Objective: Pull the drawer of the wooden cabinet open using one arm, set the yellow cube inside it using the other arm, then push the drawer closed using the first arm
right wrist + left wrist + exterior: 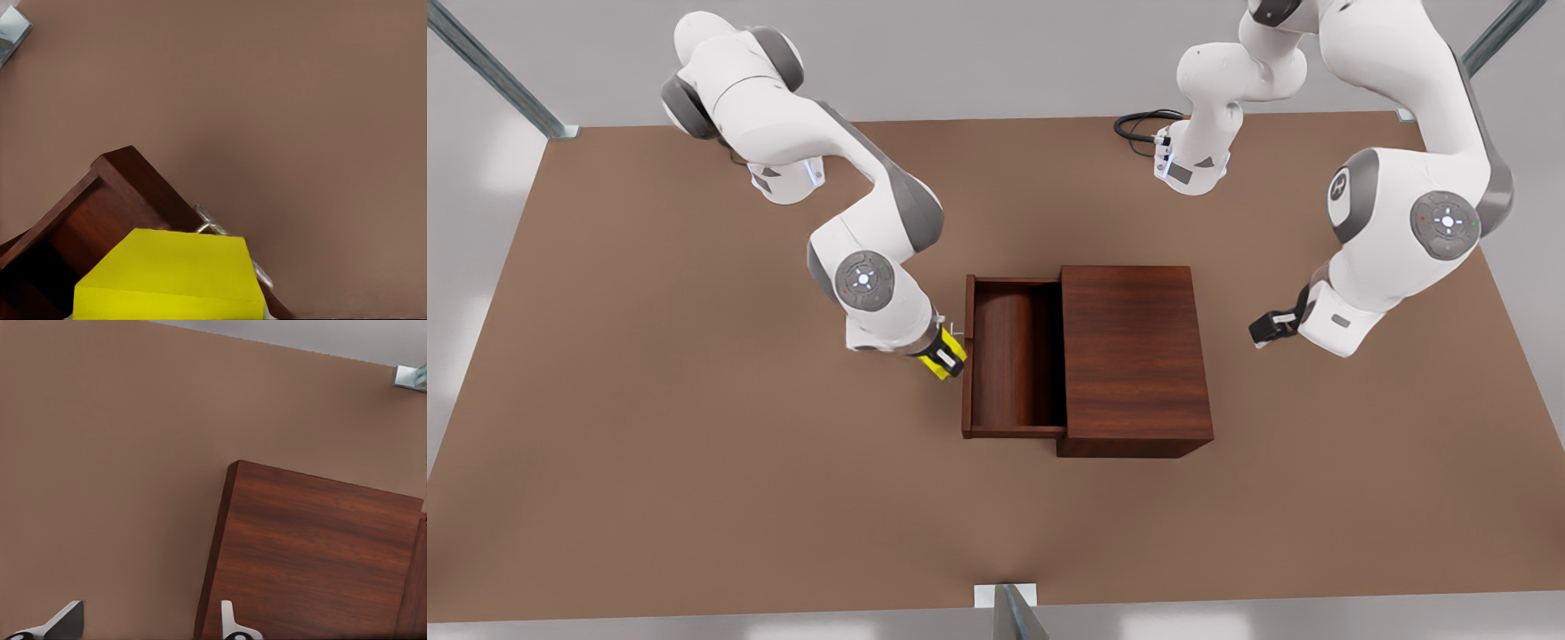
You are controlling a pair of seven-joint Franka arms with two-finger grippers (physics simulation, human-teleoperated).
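The right gripper (944, 357) is pinched on the cube (940, 363), whose yellow faces show between the black fingers; it hangs just outside the drawer's (1014, 356) front panel, beside the silver handle (959, 330). In the right wrist view the cube (170, 277) sits close under the camera, with the drawer's (80, 220) front corner and the handle (212, 225) just beyond it. The drawer stands pulled well out of the cabinet (1134, 356), and its dark tray looks empty. So the opening appears done and the placing step is in hand: the cube is carried but not yet over the tray. The next move calls for bringing the cube over the front panel, clear of the handle and rim, centring it over the tray, lowering and letting go. The left gripper (1267, 327) waits well off the cabinet's far side from the drawer; in the left wrist view its fingers (230, 623) are spread with nothing between them, the cabinet's (313, 560) top beyond. It would then have to come round to push the drawer shut.
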